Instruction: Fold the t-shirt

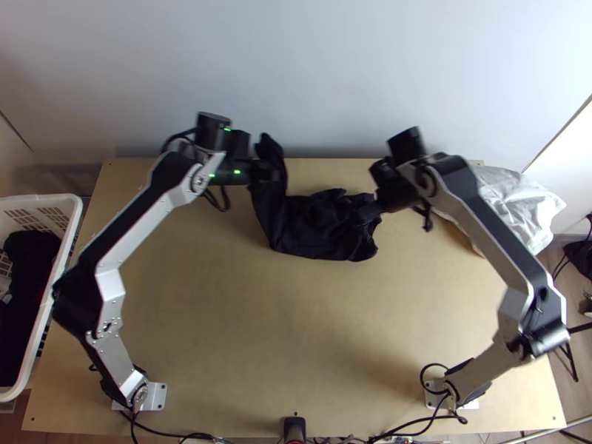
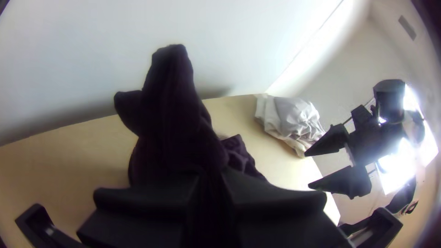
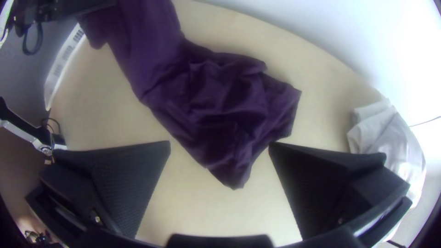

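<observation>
The dark t-shirt [image 1: 318,229] lies bunched near the table's far edge, its left part lifted to my left gripper [image 1: 268,172]. In the left wrist view my left gripper [image 2: 211,193] is shut on the dark cloth [image 2: 172,115], part of which stands up above the fingers. My right gripper [image 1: 370,211] is over the shirt's right end. In the right wrist view my right gripper [image 3: 219,144] stands wide open, with a corner of the shirt [image 3: 216,101] between and beyond its fingers, not gripped. Which part of the shirt is held cannot be told.
A white basket [image 1: 70,222] with dark cloth in it stands at the table's left edge. A white bundle [image 1: 510,203] lies at the far right corner, beside the right arm. A pale wall rises behind the table [image 1: 296,333], whose near half is bare wood.
</observation>
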